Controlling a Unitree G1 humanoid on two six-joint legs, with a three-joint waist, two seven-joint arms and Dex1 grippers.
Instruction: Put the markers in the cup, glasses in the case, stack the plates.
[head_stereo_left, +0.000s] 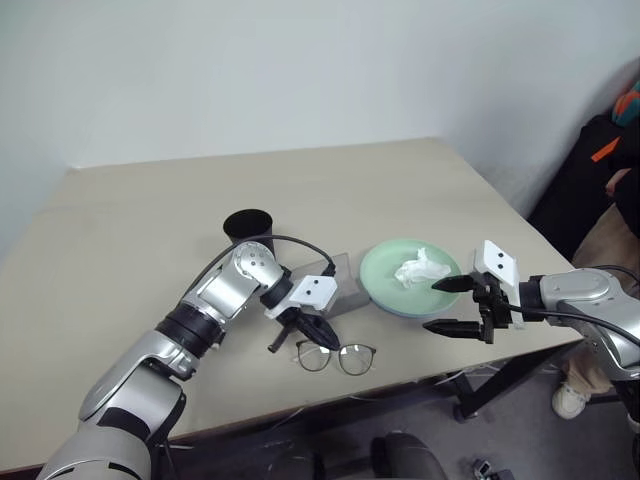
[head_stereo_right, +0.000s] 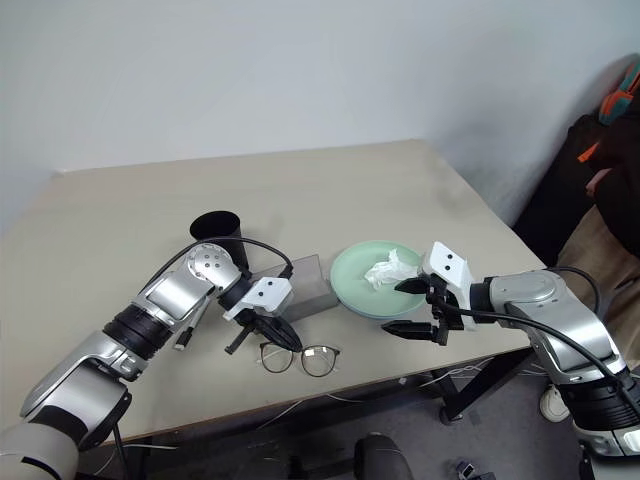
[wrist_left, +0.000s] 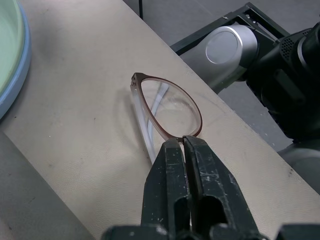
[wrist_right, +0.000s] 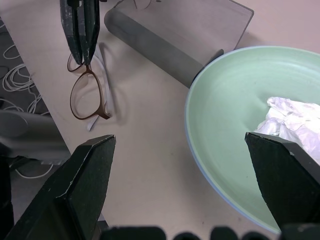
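Near the table's (head_stereo_left: 120, 250) front edge, the glasses (head_stereo_left: 336, 357) lie flat, and the left gripper (wrist_left: 183, 142) has its fingers pressed together on the rim at the bridge. Beside it sits the grey case (head_stereo_left: 345, 283), then the mint green plate (head_stereo_left: 385, 270) holding a crumpled tissue (head_stereo_left: 420, 268), stacked on the light blue plate (wrist_right: 200, 165). The right gripper (head_stereo_left: 447, 305) hovers there, fingers spread wide. The black cup (head_stereo_left: 249, 226) stands behind.

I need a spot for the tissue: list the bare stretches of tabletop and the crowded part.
Free: the wide far half of the table behind the cup, and the left side beside it. Crowded: the near edge, where the case, glasses, stacked plates and both grippers sit close together.
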